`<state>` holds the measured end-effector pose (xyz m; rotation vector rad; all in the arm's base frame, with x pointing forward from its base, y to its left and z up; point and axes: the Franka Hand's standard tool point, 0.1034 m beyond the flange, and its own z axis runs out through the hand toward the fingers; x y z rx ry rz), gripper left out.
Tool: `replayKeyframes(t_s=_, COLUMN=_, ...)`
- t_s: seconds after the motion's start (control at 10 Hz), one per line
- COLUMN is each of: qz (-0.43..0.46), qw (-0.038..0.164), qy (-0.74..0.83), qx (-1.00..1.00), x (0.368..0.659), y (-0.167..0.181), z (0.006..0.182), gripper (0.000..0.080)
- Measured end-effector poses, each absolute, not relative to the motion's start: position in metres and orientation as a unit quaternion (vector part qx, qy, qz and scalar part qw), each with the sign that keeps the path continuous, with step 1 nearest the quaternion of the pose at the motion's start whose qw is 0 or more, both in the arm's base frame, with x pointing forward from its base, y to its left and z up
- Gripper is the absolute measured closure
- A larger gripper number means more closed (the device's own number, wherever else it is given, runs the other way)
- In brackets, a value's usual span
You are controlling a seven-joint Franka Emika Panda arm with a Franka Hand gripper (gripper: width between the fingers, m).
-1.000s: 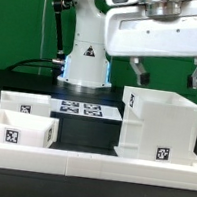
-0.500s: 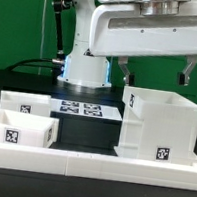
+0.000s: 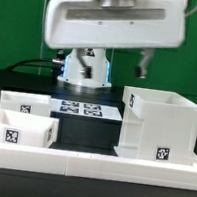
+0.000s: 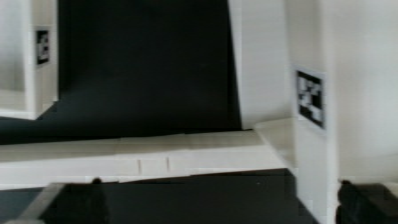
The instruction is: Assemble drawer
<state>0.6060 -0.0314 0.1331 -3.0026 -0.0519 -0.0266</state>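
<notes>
Gripper (image 4: 217,198): spread wide. In the wrist view you see both dark fingertips far apart with nothing between them, so it carries nothing.
Gripper height: on the exterior view it hangs high over the table (image 3: 87,135), apart from every part. You can make out both fingers there; the left one shows dark against the robot's white base.
Nearest part: the shell (image 3: 162,125), a tall open-topped box, stands upright at about 4 o'clock from the gripper on the exterior view, with a tag low on its front face.
Marker board (image 3: 80,109): lies flat at about 6 o'clock, between the shell and the 2 trays.
Front tray (image 3: 20,129): about 7 o'clock, open side up, close against the border rail (image 3: 88,164) and well apart from the shell.
Rear tray (image 3: 16,100): about 8 o'clock, just behind the front tray. You cannot tell whether the 2 touch.
Long axis: both trays appear to run 9 to 3 across the exterior view, parallel to the rail.
Relation that decides the move: the gripper looks nearer the shell than either tray. If you want a tray, expect a long descent toward 7 or 8 o'clock, with the fingers set across a thin tray wall rather than along it.
</notes>
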Motion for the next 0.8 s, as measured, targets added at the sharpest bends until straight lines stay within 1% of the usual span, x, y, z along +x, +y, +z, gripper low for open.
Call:
replayKeyframes(t_s=0.1, qz=-0.01, qw=0.065, qy=-0.018, qx=-0.998, x=0.601, y=-0.048, z=0.125, gripper=0.015)
replayKeyframes(t_s=0.3, qz=-0.02, qw=0.056, qy=-0.027, qx=-0.998, x=0.596, y=-0.065, z=0.113, gripper=0.015)
replayKeyframes(t_s=0.8, qz=-0.017, qw=0.057, qy=-0.026, qx=-0.998, x=0.596, y=-0.063, z=0.111, gripper=0.015)
